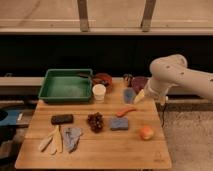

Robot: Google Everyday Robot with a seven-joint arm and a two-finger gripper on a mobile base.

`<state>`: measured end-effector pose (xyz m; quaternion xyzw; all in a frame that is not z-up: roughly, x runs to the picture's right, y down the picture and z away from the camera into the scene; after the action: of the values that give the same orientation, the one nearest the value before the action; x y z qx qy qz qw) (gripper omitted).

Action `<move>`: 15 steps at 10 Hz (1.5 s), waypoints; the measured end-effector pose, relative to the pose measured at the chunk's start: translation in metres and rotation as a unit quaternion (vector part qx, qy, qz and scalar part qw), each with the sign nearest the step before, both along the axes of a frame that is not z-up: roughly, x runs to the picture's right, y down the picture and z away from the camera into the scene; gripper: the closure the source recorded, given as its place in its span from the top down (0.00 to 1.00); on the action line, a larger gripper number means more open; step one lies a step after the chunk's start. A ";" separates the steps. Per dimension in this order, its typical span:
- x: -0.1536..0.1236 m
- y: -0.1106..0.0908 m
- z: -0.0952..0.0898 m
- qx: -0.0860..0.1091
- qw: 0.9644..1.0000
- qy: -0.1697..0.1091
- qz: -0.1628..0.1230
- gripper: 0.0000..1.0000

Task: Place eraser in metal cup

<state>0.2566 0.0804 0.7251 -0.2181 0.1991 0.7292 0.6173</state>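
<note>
gripper (139, 96) released, back-right over table (105, 150); eraser (62, 119) (flat, black) left, apart from metal cup (127, 79)

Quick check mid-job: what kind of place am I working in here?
Probably an indoor test setup: a wooden table of mixed props like the green tray and eraser, beside a windowed wall. The gripper hangs over the table's back right.

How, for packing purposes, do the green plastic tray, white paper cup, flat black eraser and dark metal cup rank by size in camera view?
Green plastic tray
then flat black eraser and white paper cup, too alike to rank
dark metal cup smallest
The claw hangs near that cup.
</note>
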 end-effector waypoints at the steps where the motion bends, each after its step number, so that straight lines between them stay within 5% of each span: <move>1: 0.009 0.006 -0.001 -0.003 1.000 0.003 0.018 0.80; 3: 0.019 0.014 -0.002 -0.006 0.999 0.006 0.045 0.80; 5: 0.013 0.013 -0.001 -0.007 0.999 -0.004 0.042 0.80; 9: -0.057 -0.006 0.019 -0.008 0.998 -0.064 -0.004 0.80; 12: -0.122 -0.018 0.038 -0.015 0.991 -0.121 -0.050 0.80; 15: -0.187 -0.042 0.056 -0.010 0.979 -0.173 -0.108 0.80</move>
<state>0.0693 0.0383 0.7810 -0.3242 0.1191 0.6077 0.7151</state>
